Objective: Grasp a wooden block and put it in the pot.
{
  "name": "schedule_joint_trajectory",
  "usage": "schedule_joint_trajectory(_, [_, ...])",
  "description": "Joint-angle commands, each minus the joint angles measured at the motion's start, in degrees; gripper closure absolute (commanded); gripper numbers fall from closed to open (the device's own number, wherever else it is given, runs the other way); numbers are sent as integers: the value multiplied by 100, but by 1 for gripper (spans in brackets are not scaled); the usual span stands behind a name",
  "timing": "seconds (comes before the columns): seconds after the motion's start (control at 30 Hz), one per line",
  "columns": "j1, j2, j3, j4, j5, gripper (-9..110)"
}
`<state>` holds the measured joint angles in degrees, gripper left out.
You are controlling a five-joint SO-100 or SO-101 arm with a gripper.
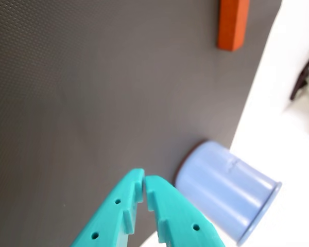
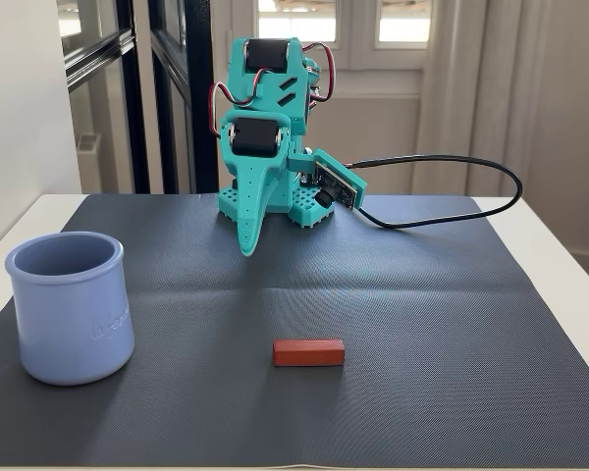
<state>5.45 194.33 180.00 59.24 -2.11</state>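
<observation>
**Fixed view check: block free on the mat, gripper clenched and empty**

Fixed view shows the block [image 2: 308, 352] lying flat at lower centre of the frame, long axis running left to right, on the mat [image 2: 452, 324]. The pot [image 2: 70, 307] stands upright at lower left, well apart from the block, mouth open. I read the gripper [image 2: 248, 245] as clenched on nothing, tips pointing down near the arm base at upper centre.

In the wrist view the block [image 1: 232, 23] sits at the upper right edge, the pot [image 1: 224, 198] at lower right, and the gripper [image 1: 144, 186] tips nearly meet.

Handling judgement: the block looks rigid, light and flat-faced. I would open the jaws and take it across its short width at mid-length, so that it hangs level.
</observation>
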Motion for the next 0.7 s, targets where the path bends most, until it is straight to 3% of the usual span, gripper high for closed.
schedule_joint_trajectory(0.0, [-79, 26, -272, -53, -26, 101])
schedule_joint_trajectory(0.67, [-114, -70, -299, -70, -35, 101])
